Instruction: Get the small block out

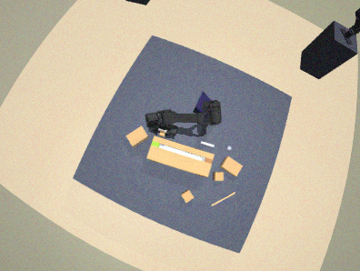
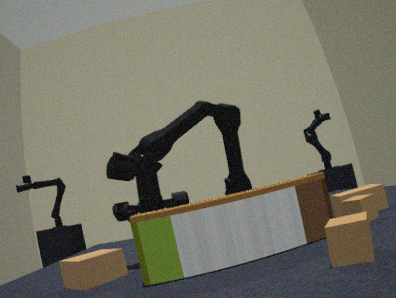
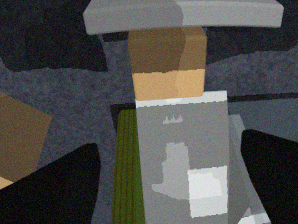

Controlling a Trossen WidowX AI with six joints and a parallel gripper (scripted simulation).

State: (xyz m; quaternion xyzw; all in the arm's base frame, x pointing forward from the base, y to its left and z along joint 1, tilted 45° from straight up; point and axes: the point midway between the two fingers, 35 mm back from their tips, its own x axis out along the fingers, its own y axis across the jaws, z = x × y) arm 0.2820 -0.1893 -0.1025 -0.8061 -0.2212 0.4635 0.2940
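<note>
The tan small block (image 1: 162,134) (image 3: 169,82) lies outside the box, behind the green end of the box (image 1: 177,165) (image 2: 240,220). In the wrist view it sits between a pale bar (image 3: 230,15) and the edge of a grey panel (image 3: 155,150); whether it touches either is unclear. My gripper (image 1: 164,132) (image 3: 171,148) is open, its black fingers wide apart. It is low behind the green end; in the exterior view the box hides its fingertips. In the wrist view the block is ahead of the fingertips, not between them.
A larger tan block (image 1: 137,135) (image 2: 92,270) stands beyond the green end. Tan blocks (image 1: 232,166) (image 1: 218,176) (image 2: 350,240) stand near the brown end. A white stick (image 1: 207,144), a tiny pale cube (image 1: 229,147), another tan block (image 1: 187,196) and a thin tan stick (image 1: 223,199) lie around.
</note>
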